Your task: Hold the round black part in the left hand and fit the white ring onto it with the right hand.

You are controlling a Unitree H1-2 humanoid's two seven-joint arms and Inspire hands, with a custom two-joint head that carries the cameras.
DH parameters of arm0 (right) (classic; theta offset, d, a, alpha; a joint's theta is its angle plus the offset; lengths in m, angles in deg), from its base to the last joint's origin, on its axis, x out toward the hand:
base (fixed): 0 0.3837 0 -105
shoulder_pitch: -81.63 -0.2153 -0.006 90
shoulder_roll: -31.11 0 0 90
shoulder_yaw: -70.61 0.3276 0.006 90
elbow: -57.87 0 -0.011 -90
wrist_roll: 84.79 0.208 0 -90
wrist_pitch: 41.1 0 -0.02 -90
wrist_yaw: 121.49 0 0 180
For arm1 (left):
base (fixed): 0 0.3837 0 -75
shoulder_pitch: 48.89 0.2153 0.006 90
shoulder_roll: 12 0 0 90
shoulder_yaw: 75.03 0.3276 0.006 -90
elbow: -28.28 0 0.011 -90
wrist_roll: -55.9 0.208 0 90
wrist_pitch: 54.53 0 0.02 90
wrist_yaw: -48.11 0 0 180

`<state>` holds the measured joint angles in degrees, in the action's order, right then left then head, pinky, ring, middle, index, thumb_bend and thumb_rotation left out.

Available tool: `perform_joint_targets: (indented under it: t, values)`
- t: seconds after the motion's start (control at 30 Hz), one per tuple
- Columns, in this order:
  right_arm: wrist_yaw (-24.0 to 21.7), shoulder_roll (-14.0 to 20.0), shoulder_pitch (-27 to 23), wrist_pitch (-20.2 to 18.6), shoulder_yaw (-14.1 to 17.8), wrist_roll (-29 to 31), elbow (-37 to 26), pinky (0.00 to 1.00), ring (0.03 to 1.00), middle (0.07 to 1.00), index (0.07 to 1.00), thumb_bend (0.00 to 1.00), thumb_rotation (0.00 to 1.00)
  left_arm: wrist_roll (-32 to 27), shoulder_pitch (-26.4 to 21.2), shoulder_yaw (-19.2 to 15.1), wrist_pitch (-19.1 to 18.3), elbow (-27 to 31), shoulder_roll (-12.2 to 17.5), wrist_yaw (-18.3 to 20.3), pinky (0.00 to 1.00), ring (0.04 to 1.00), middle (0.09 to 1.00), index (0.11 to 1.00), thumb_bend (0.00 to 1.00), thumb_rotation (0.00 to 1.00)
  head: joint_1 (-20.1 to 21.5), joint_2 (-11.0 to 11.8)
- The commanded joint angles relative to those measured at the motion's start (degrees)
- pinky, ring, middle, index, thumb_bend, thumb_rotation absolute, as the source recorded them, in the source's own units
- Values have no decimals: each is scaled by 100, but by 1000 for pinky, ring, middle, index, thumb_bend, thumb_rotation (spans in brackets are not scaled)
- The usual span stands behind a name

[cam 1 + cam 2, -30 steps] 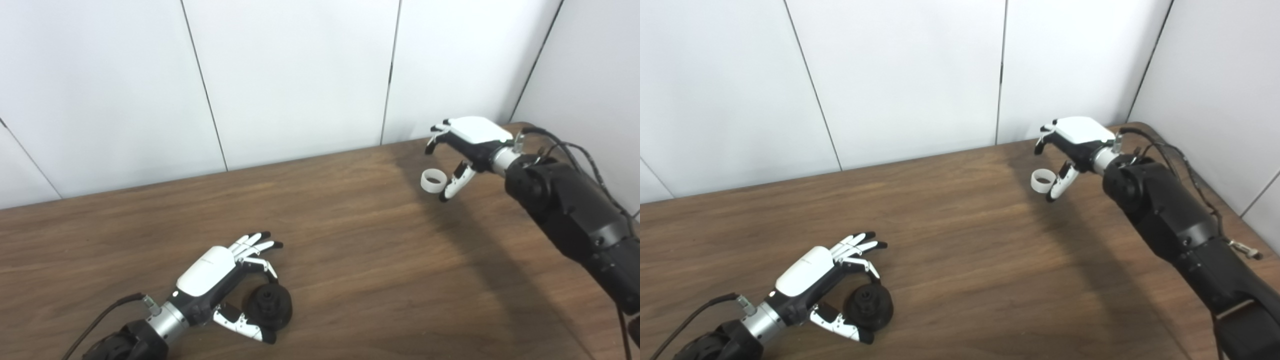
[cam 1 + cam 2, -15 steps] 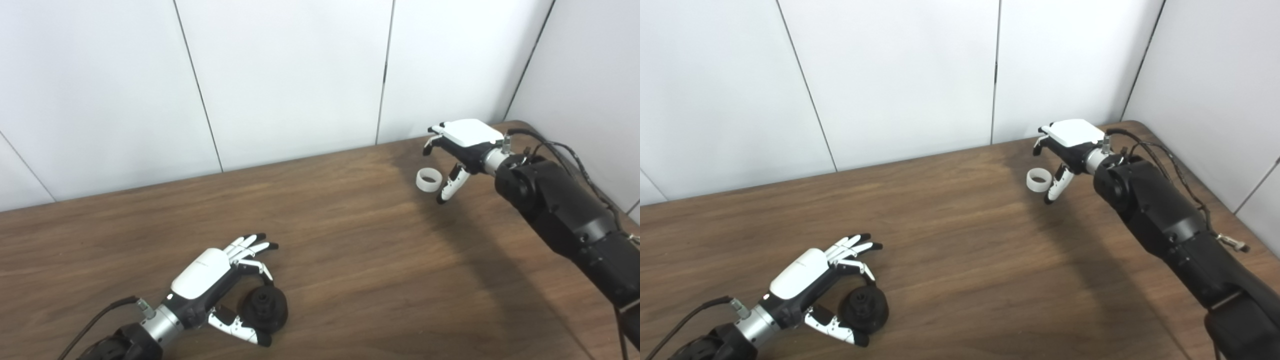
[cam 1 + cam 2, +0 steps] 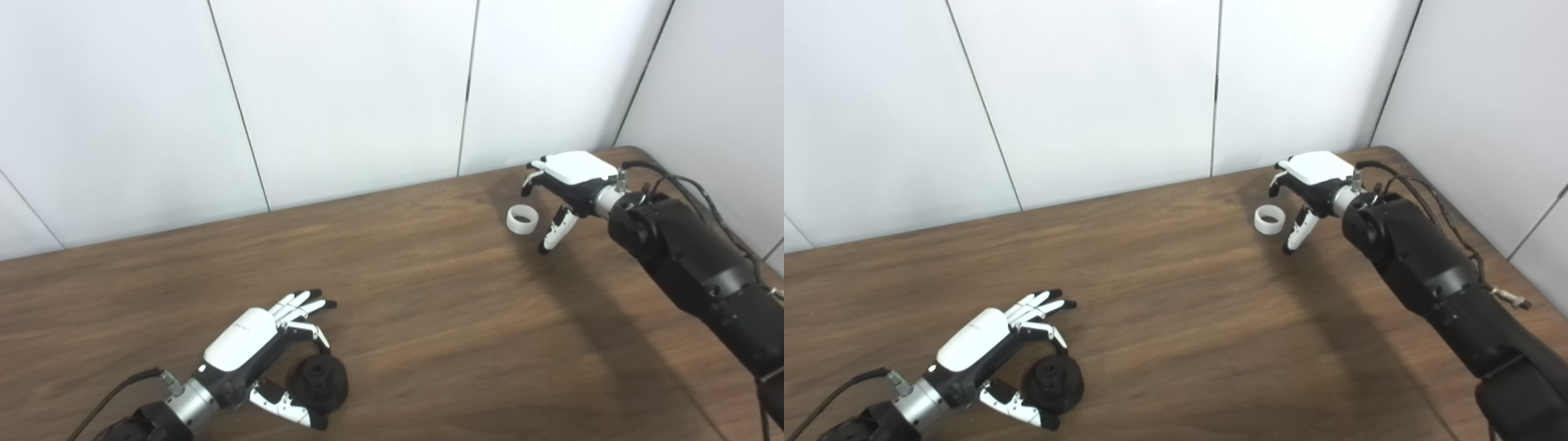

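white ring: lies flat on the table, far right, well apart from the round black part. Looks like thin-walled hard plastic; probably light, stiff and a bit slick. Best taken by pinching across the outer wall from two sides, bore left free.
round black part: on the table at near left, raised hub on top. Looks solid, heavier than the ring. Grip the rim, not the hub.
left hand: fingers spread, cupped around the black part, thumb in front of it. Contact unclear from here, not a closed grasp.
right hand: fingers apart, arched just right of the ring and above it, holds nothing.
change vs 1 s ago: whole view has shifted, so camera moved. Right hand sits lower, nearer the table, and the ring looks about the same. Left hand pose about the same.
stage: both grasps not yet made.
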<state>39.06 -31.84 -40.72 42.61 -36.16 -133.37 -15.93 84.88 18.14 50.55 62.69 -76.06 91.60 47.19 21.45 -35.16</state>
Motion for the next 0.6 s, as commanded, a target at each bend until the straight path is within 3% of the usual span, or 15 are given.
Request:
perform_joint_targets:
  t: [0.0,0.57]
  values:
    - [207,71,-334,36,70,-68,-78,1000,1000,963,747,942,292,93,5,2,-30,79,163,133,1000,1000,930,481,524,65,10,-7]
    - [415,-49,-324,130,-32,-317,84,1000,1000,986,752,949,323,71,81,-65,-31,154,178,226,1000,1000,938,482,525,65,-24,-2]
